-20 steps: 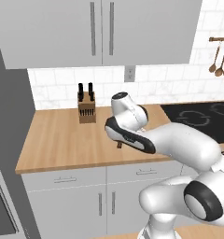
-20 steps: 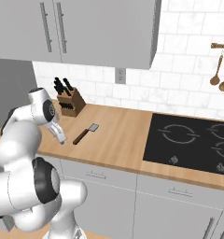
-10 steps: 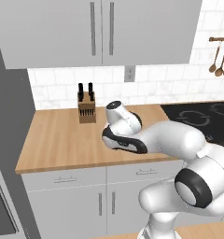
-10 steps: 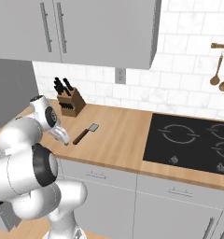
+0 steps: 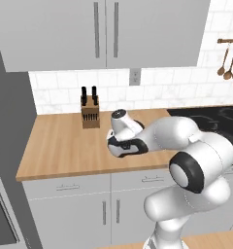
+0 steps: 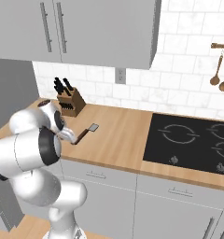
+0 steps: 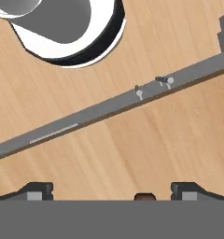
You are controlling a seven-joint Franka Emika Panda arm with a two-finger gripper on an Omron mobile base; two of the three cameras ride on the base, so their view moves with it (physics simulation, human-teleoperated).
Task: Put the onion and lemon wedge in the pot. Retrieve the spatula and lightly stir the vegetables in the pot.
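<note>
Wood-grain counter (image 6: 118, 140), spatula (image 6: 87, 132) not yet lifted: the retrieval step is judged barely begun.
Nearest, the gripper (image 7: 115, 190) is held fully apart and empty just over the matte planks, a dark brown tip, probably the handle end, being glimpsed between its fingertips; the slim spatula is laid flat beside the wrist, its greyish trapezoid blade pointed toward the tiled backsplash. Beyond, a glossy black cooktop (image 6: 193, 140) and hung round-bowled spoons (image 6: 219, 70) are seen. Whether the pot is loaded cannot be told; stirring is left.
</note>
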